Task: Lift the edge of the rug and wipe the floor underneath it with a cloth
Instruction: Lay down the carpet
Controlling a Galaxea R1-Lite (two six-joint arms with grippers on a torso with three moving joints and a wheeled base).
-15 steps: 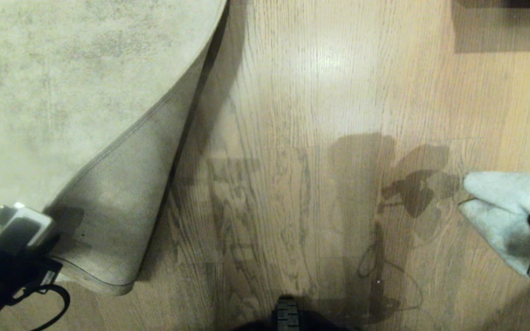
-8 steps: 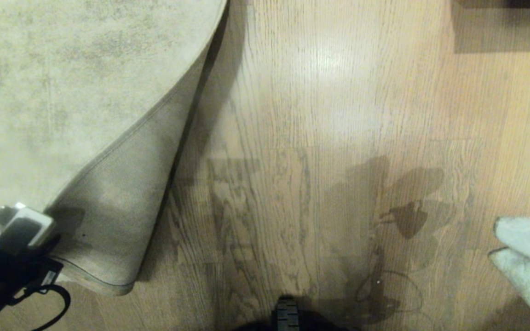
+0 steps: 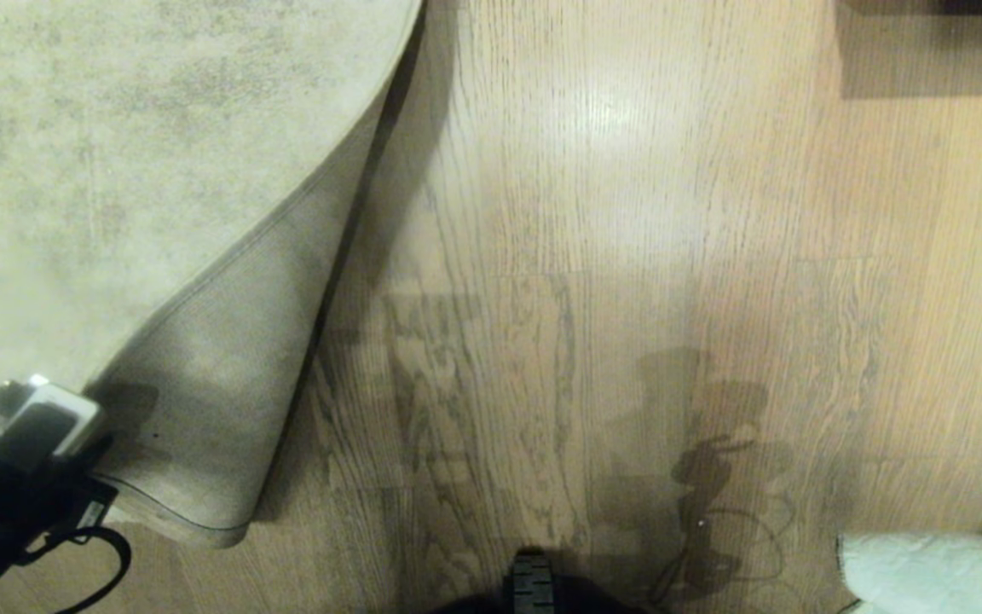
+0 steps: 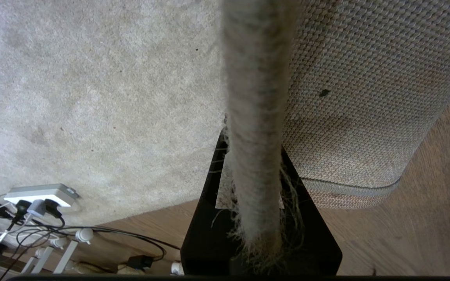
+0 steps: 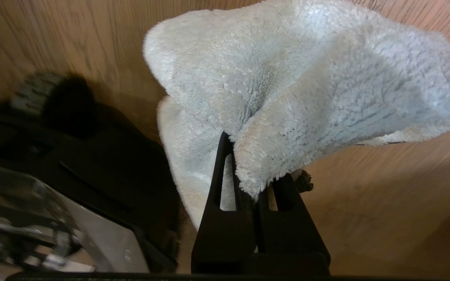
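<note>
The mottled beige rug [image 3: 116, 153] lies at the left, its corner folded back so the woven tan backing [image 3: 218, 375] faces up. My left gripper [image 3: 86, 469] at the lower left is shut on the rug edge [image 4: 254, 117], which runs up between the black fingers [image 4: 209, 203] in the left wrist view. The pale blue-white cloth [image 3: 934, 571] shows at the bottom right corner of the head view, above the wood floor [image 3: 627, 256]. In the right wrist view my right gripper [image 5: 254, 183] is shut on a fold of the cloth [image 5: 307, 78]. The head view does not show that gripper.
A white power strip [image 4: 39, 194] with plugs and tangled cables lies by the rug's near side. The robot's dark base [image 5: 72, 156] sits close beside the cloth. A dark furniture shadow [image 3: 934, 51] marks the far right corner.
The cloth has moved down the head view toward the robot, from mid right to the bottom right corner, and the right gripper has left that view. The left gripper and rug corner stayed still.
</note>
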